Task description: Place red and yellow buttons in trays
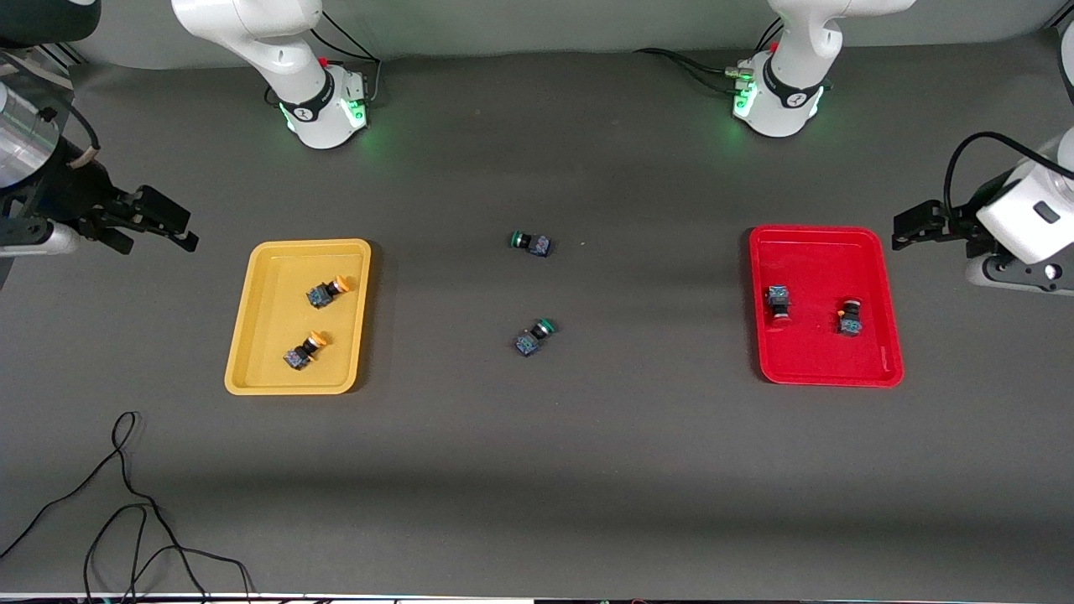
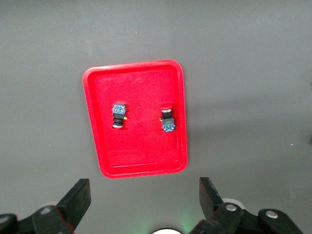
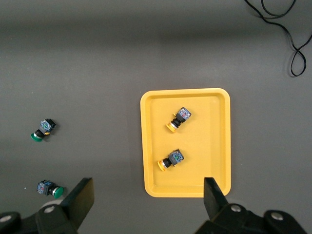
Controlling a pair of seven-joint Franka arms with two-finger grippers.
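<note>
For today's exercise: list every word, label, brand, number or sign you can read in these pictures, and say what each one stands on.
No text can be read in any view.
Round emblem on each arm base: a logo mark, no legible letters.
Red tray: a small pale mark on its rim, too small to read.
Buttons, yellow tray: no markings legible.

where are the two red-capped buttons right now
Both red buttons lie inside the red tray, at the left arm's end of the table.
</note>
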